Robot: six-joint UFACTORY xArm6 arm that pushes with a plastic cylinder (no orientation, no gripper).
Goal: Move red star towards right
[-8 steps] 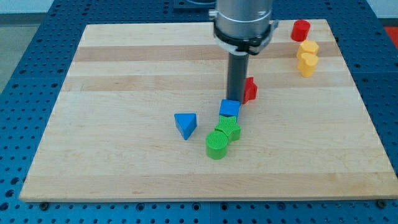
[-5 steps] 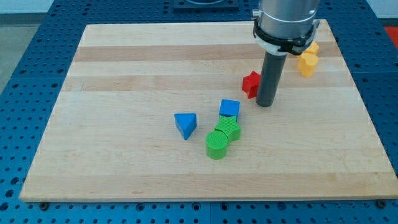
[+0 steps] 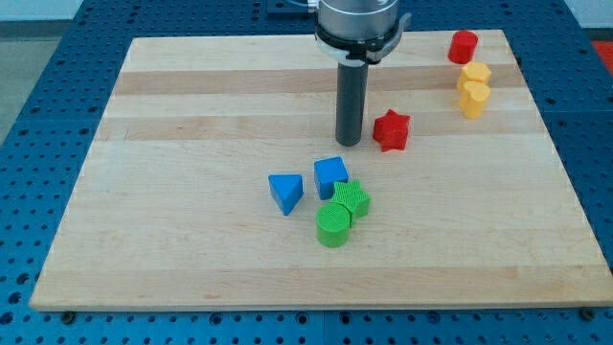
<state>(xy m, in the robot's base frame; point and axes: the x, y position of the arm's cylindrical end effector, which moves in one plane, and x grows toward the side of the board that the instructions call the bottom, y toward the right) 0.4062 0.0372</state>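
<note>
I see the wooden board (image 3: 192, 249) filling most of the view, lying on a blue perforated table (image 3: 29, 144). The arm has no gripper that can spread or press; it ends in a dark rod, and my tip (image 3: 349, 144) rests on the board just to the left of the red star (image 3: 391, 130), with a small gap between them. The red star sits a little right of the middle of the board. I judge the task is only started: much free board lies to the right of the star, so a push towards the right is what remains.

Below the tip stands a cluster: a blue cube (image 3: 330, 176), a blue triangle (image 3: 285, 192), a green star and a green cylinder (image 3: 351, 198) (image 3: 333, 225). At the top right are a red cylinder (image 3: 464, 45) and two yellow blocks (image 3: 474, 73) (image 3: 472, 98).
</note>
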